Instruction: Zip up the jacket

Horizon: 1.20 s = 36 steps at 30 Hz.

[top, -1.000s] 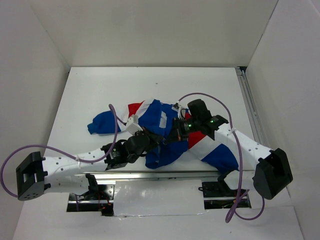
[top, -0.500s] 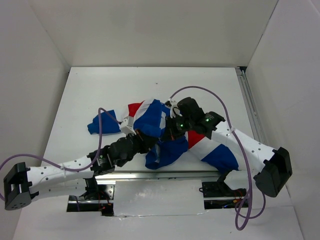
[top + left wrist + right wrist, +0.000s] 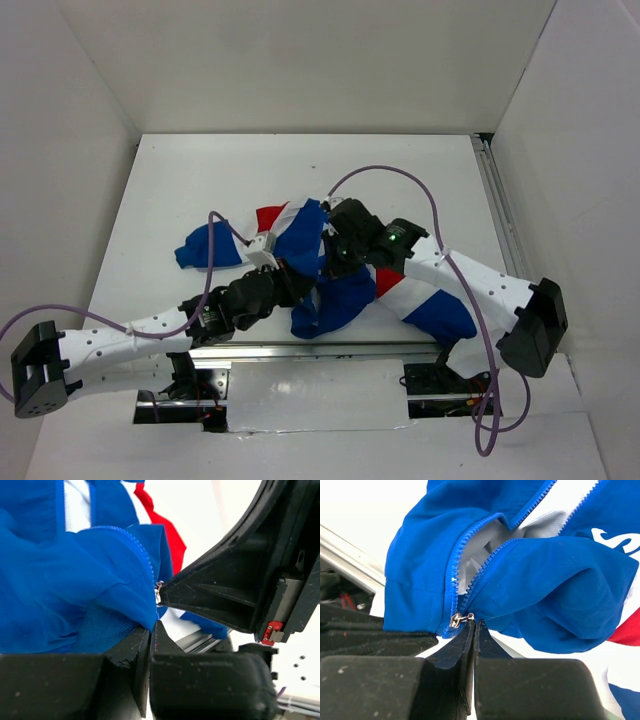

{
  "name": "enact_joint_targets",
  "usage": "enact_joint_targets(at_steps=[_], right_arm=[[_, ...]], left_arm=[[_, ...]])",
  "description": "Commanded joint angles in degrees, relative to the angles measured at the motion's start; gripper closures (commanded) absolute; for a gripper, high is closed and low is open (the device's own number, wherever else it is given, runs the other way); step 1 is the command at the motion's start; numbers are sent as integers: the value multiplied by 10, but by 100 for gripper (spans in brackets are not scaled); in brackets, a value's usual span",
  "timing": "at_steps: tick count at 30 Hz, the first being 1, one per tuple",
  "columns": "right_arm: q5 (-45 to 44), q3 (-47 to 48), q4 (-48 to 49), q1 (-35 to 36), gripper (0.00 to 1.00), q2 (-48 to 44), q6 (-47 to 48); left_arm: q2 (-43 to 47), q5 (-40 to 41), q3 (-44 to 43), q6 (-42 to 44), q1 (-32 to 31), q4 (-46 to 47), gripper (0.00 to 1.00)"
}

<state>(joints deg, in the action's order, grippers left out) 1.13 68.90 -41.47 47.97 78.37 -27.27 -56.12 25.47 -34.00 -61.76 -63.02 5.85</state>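
The jacket (image 3: 340,298) lies crumpled at the table's near middle: royal blue with red and white panels, one sleeve out to the left (image 3: 198,248). My left gripper (image 3: 298,284) is shut on the blue hem fabric (image 3: 115,625) at the bottom of the zipper. My right gripper (image 3: 332,266) is shut, its tips (image 3: 474,623) pinching the pull tab of the silver zipper slider (image 3: 455,619). The slider sits at the bottom of the zipper. Above it the two rows of teeth (image 3: 485,555) spread apart and show grey lining. The slider also shows in the left wrist view (image 3: 158,591).
A metal rail (image 3: 300,352) runs along the table's near edge just below the jacket. Another rail (image 3: 497,200) runs along the right side. White walls close in the table. Purple cables (image 3: 400,172) loop over both arms.
My right gripper has hardly moved and stays at the jacket's bottom zipper end. My left gripper has shifted a little and stays at the hem. The jacket is still bunched up.
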Motion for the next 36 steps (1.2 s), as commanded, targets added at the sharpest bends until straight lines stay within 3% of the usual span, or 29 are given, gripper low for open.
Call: enact_joint_targets(at_steps=[1, 4, 6, 10, 11, 13, 17, 21, 27, 32, 36], right_arm=[[-266, 19, -8, -30, 100, 25, 29], [-293, 44, -10, -27, 100, 39, 33], [-292, 55, -18, -25, 100, 36, 40], [-142, 20, 12, -19, 100, -4, 69], [-91, 0, 21, -17, 100, -8, 69], [-43, -25, 29, -13, 100, -15, 67], [16, -40, 44, -14, 100, -17, 56], [80, -48, 71, -14, 100, -23, 56], [158, -46, 91, -19, 100, -26, 62], [237, -61, 119, -45, 100, -35, 58], [278, -76, 140, -55, 100, -34, 52]], left_arm=[[17, -67, -12, 30, -15, -70, 100], [14, -93, -16, 47, -15, -86, 100], [13, -83, -21, 15, -15, -125, 100], [24, -61, -20, -21, -15, -143, 97], [28, -52, -21, -23, -14, -140, 77], [41, -46, -18, -21, -15, -126, 52], [63, -64, 9, 29, -14, -19, 39], [58, -59, 13, 29, -15, 9, 24], [15, -82, -29, 32, -15, -6, 23], [2, -64, -58, -73, -14, -115, 28], [8, -43, -48, -122, -14, -131, 34]])
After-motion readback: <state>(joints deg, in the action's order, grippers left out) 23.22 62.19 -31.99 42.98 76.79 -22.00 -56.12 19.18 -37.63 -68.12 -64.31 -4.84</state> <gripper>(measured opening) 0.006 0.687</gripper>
